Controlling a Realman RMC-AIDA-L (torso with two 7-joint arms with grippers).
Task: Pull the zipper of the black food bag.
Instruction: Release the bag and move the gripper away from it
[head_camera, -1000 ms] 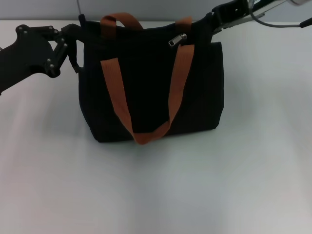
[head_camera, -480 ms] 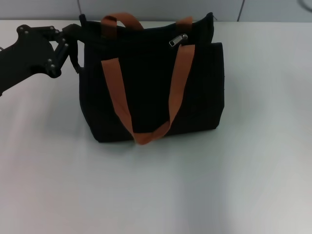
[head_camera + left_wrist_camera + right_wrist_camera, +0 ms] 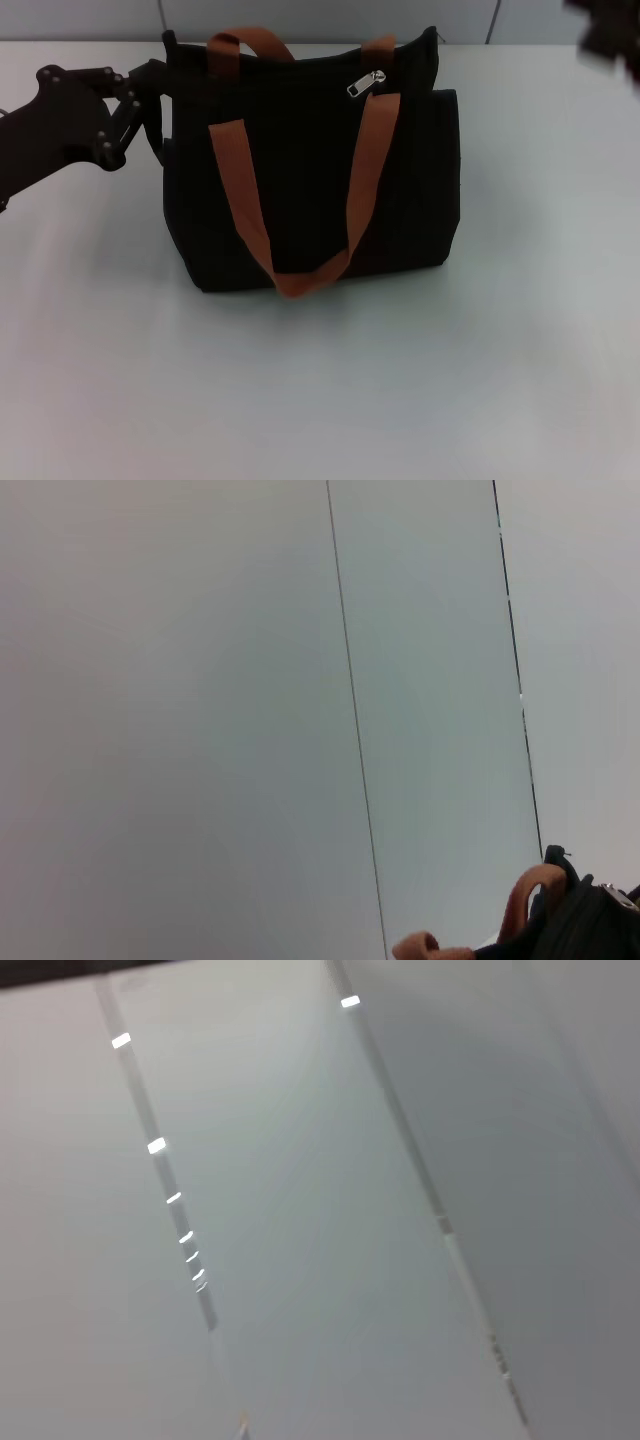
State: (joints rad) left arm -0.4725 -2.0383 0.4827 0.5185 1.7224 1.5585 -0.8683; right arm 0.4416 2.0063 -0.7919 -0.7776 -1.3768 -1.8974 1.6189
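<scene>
The black food bag (image 3: 310, 190) stands upright in the middle of the white table, its two orange-brown straps (image 3: 365, 170) hanging down the front. The silver zipper (image 3: 366, 83) lies on the top track, right of centre, near the right strap. My left gripper (image 3: 150, 100) is against the bag's upper left corner; black on black hides how its fingers stand. A dark blur at the top right corner is my right arm (image 3: 610, 35), far from the bag. The left wrist view catches a strap (image 3: 525, 910) and a corner of the bag (image 3: 590, 930).
The white table (image 3: 320, 390) spreads wide in front of and to both sides of the bag. A grey panelled wall (image 3: 250, 680) rises behind it; the right wrist view shows only such panels (image 3: 300, 1210).
My right arm was at the bag's top right corner, left the view, and now shows as a blur farther right. The left gripper edged slightly downward. Bag and zipper have not moved.
</scene>
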